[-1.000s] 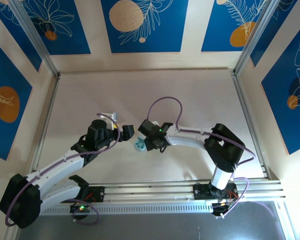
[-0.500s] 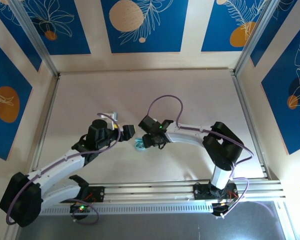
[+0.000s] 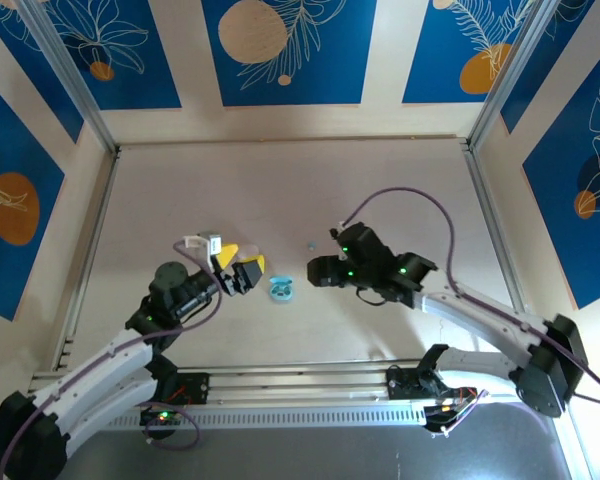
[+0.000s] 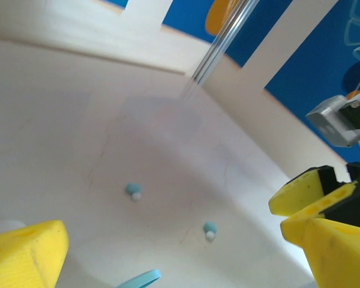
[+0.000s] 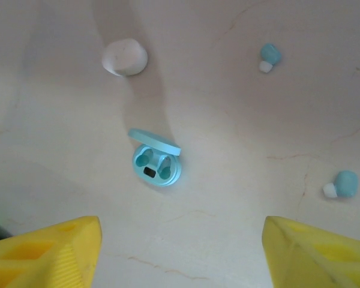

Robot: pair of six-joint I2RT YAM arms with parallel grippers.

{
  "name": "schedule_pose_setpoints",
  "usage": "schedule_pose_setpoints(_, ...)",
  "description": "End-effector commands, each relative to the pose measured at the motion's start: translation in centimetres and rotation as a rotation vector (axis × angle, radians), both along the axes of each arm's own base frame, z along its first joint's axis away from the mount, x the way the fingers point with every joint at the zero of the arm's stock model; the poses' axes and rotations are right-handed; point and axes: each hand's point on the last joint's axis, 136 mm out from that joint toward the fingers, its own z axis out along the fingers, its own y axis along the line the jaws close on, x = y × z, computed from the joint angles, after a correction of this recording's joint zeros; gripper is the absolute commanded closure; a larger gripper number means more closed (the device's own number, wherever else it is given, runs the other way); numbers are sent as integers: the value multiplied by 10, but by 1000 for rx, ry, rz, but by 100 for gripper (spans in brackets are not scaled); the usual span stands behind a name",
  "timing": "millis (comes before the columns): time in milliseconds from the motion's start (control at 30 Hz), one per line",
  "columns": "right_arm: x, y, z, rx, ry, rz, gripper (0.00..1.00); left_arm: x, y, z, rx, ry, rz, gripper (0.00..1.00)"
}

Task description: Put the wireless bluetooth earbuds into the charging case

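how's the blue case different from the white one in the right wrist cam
Colour: the blue case is pale blue, while the white case is plain white. State: the blue case has its lid up and shows two wells, while the white case looks shut, a smooth oval. Both lie on the table, apart from each other.

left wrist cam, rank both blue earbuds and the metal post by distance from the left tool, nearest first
1. Upper earbud, left of centre.
2. Lower earbud, to its right, farther out.
3. Metal post, far back.
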Motion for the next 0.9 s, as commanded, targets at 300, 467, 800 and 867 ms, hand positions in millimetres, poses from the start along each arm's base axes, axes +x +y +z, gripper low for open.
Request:
schedule_pose_setpoints(300, -18, -32, -20, 192, 192, -42, 28, 0, 9, 10, -21, -69, 53, 0)
schedule_pose_setpoints(467, -6, -50, -35, 218, 251, -116, 30, 10, -5, -6, 8, 12, 15, 0)
schedule_pose_setpoints(800, 31, -79, -64, 334, 388, -242, 40, 24, -23, -34, 72, 143, -26, 0)
schedule_pose_setpoints(867, 39, -79, -69, 362, 413, -242, 41, 25, -23, -35, 72, 144, -27, 0)
